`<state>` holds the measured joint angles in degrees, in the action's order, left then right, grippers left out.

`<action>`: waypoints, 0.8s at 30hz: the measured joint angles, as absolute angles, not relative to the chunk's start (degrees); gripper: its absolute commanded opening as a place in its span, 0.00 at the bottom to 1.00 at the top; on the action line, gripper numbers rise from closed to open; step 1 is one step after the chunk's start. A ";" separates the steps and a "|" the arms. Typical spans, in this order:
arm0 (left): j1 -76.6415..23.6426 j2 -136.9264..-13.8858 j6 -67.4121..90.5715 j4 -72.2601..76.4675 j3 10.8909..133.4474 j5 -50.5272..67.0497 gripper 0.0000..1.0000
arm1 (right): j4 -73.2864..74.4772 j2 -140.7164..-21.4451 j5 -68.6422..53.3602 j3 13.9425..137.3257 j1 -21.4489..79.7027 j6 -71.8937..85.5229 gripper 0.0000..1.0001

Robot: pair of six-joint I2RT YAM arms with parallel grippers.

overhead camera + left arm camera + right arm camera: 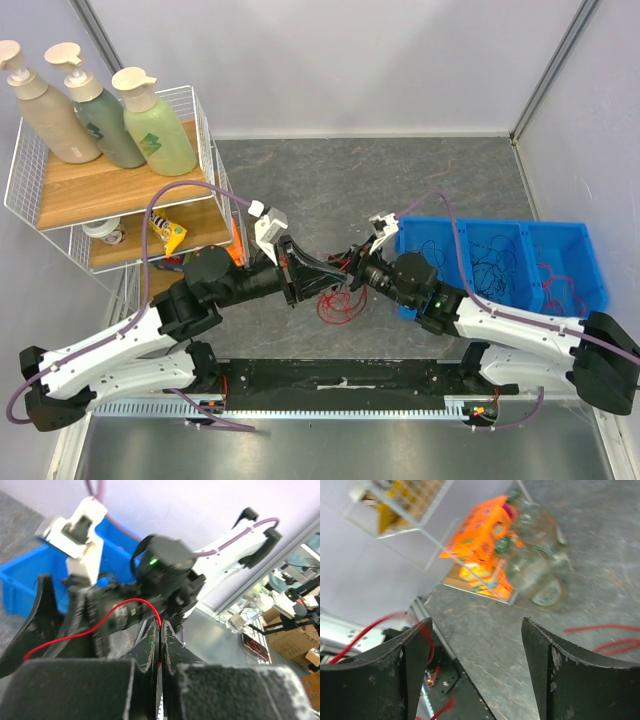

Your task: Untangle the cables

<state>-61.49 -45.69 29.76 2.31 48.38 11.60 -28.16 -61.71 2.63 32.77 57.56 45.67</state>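
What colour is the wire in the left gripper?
Red; the wire in the left gripper shows clearest in the left wrist view.

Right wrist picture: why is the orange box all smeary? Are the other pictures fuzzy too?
Right wrist view: the orange box and the clear jar beside it are smeared, like motion blur; the right end effector looks sharper. Left wrist view: the red cable is crisp, the right arm behind it is soft. Top external view: evenly lit and sharp, no glare.
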 measured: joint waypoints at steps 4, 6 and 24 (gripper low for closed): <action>-61.47 -44.29 29.76 5.45 48.40 16.25 0.02 | -24.58 -62.78 7.75 31.51 57.28 46.30 0.74; -61.47 -43.51 29.74 7.35 48.71 19.66 0.02 | -22.87 -62.94 9.76 31.51 56.82 46.35 0.67; -61.47 -36.64 23.22 1.02 58.06 25.30 0.02 | -5.98 -49.23 16.78 31.77 49.32 33.61 0.70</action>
<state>-61.47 -36.64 23.22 1.02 58.06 25.30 -5.98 -49.23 16.78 31.77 49.32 33.61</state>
